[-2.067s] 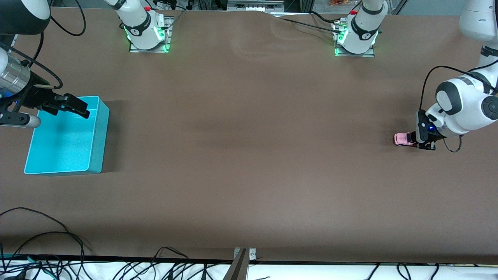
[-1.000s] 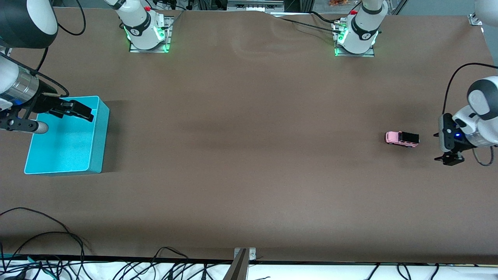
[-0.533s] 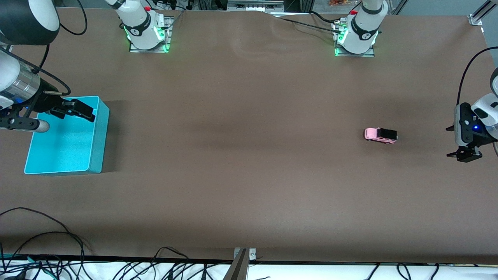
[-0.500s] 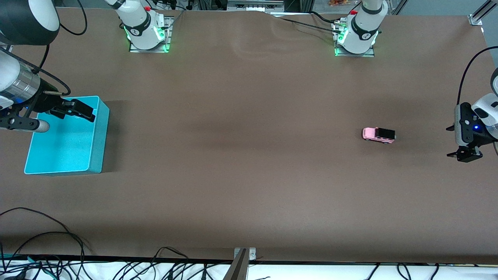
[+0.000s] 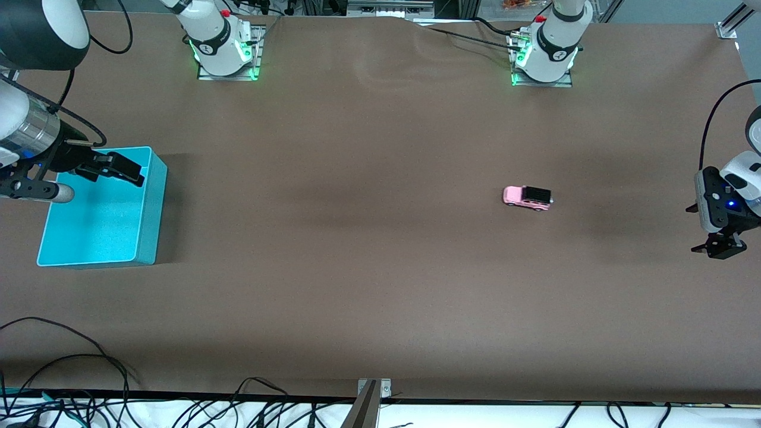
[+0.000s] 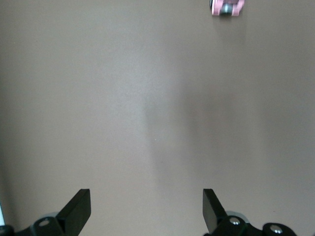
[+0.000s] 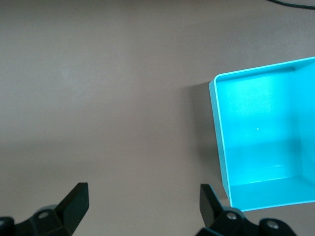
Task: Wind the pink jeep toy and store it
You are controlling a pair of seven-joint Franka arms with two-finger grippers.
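Note:
The pink jeep toy (image 5: 528, 197) stands on its wheels on the bare brown table, between the middle and the left arm's end. It also shows in the left wrist view (image 6: 228, 7), well ahead of the fingers. My left gripper (image 5: 719, 248) hangs open and empty over the table's edge at the left arm's end, apart from the jeep; in its wrist view (image 6: 146, 211) nothing lies between the fingers. My right gripper (image 5: 118, 168) is open and empty over the table beside the turquoise bin (image 5: 153, 214); its wrist view (image 7: 142, 206) shows bare table between the fingers.
The turquoise bin (image 7: 216, 123) stands at the right arm's end and has nothing in it. Both arm bases (image 5: 221, 47) (image 5: 544, 53) stand along the table's edge farthest from the front camera. Cables (image 5: 71, 368) lie along the nearest edge.
The jeep has rolled across the table toward the right arm's end. My left gripper has drawn away from it toward the left arm's end. The right arm has barely moved.

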